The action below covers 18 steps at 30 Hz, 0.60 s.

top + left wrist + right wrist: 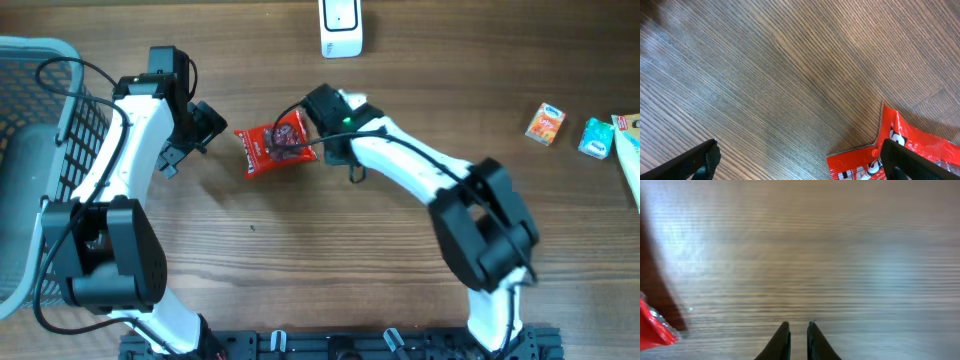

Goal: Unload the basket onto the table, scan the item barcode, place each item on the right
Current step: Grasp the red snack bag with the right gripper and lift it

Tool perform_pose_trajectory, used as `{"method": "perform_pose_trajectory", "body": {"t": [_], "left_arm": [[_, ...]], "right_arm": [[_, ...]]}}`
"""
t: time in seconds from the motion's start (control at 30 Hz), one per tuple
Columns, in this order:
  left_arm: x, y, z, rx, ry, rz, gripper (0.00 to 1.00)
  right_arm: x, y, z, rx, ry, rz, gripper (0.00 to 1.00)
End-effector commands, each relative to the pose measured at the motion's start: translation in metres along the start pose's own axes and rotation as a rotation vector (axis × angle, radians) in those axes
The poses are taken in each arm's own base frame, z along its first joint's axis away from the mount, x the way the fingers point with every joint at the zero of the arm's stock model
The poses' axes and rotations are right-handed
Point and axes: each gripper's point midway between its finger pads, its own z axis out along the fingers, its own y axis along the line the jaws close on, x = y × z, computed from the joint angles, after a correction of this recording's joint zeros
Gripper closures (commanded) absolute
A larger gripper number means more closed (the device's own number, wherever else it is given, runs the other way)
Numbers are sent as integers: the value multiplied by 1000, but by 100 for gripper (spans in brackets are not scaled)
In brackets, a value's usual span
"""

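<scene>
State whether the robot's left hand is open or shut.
Open: the left hand shows its fingers far apart in its wrist view.

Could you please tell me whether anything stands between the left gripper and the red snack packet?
Nothing visible does. The open left gripper sits right beside the red snack packet, with only bare wooden table between them; the right gripper is at the packet's opposite side.

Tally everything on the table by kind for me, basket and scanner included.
red snack packet: 1
small cartons: 2, the orange carton and the teal carton
pale pack, cut off at the right edge: 1
white scanner: 1
grey basket: 1
Total: 6
</scene>
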Motion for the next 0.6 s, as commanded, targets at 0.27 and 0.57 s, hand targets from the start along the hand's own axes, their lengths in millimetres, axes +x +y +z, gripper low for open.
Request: {"method": "perform_pose_trajectory", "body": {"t": [0.27,0.57], "left_arm": [[-1,3,3,-11,3,-13,0],[-1,3,3,-12,2,-13,0]], "right_arm": [[-56,162,-53,-808,-146,119,95],[-4,135,46,-561,39,161,96]]}}
